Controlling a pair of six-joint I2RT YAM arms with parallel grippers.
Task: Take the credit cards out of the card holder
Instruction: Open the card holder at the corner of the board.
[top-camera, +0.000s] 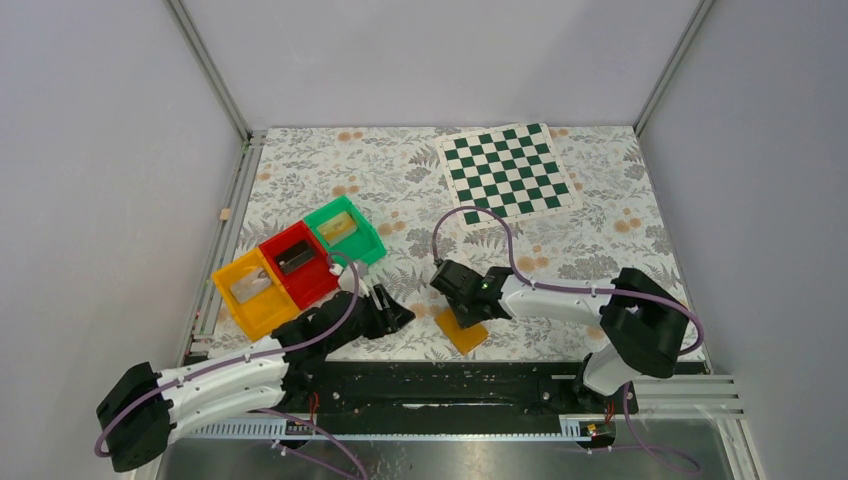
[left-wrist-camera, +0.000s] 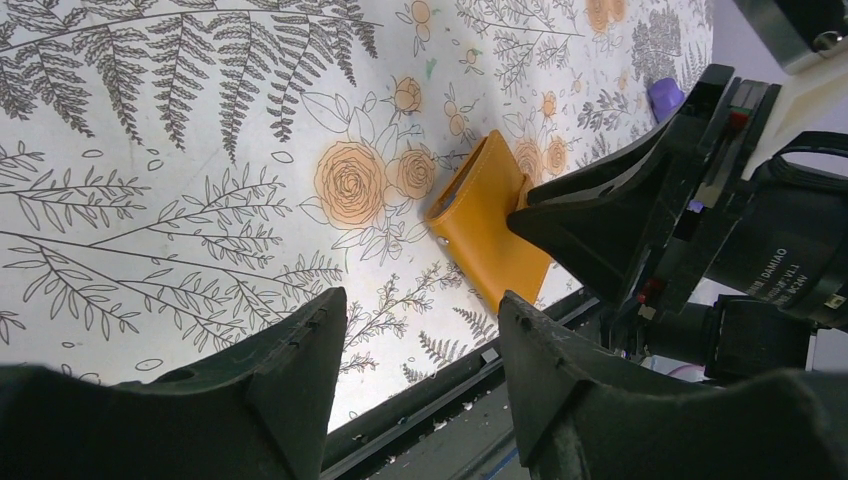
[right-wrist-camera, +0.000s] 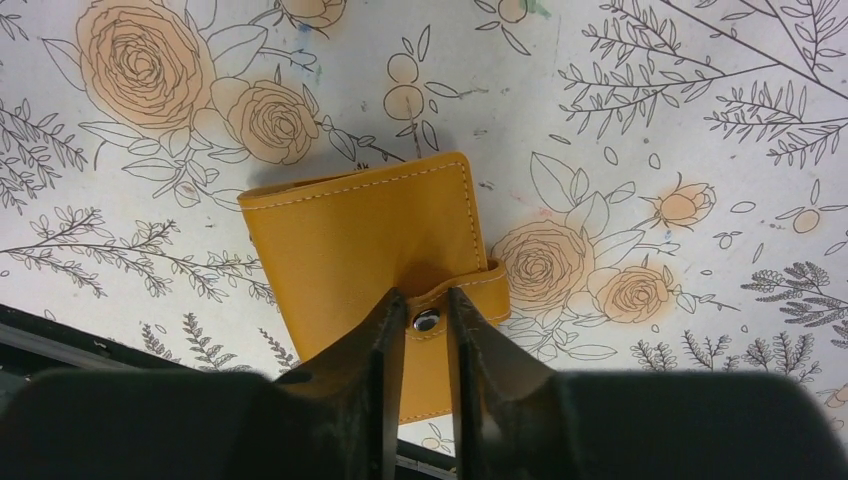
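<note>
The card holder (top-camera: 462, 331) is a small orange-tan wallet lying folded shut on the floral mat near the front edge, and it also shows in both wrist views (left-wrist-camera: 490, 225) (right-wrist-camera: 370, 240). No credit cards show; the closed holder hides them. My right gripper (top-camera: 464, 308) (right-wrist-camera: 428, 295) is down on it, with the jaws narrowed onto the snap tab (right-wrist-camera: 440, 318) and the metal snap showing between the fingers. My left gripper (top-camera: 400, 316) (left-wrist-camera: 420, 300) hovers just left of the holder, open and holding nothing.
Yellow (top-camera: 252, 290), red (top-camera: 297, 262) and green (top-camera: 345, 230) bins sit in a row at the left, each with a flat item inside. A green-and-white chessboard (top-camera: 508, 172) lies at the back right. The black front rail (top-camera: 450, 375) runs just below the holder.
</note>
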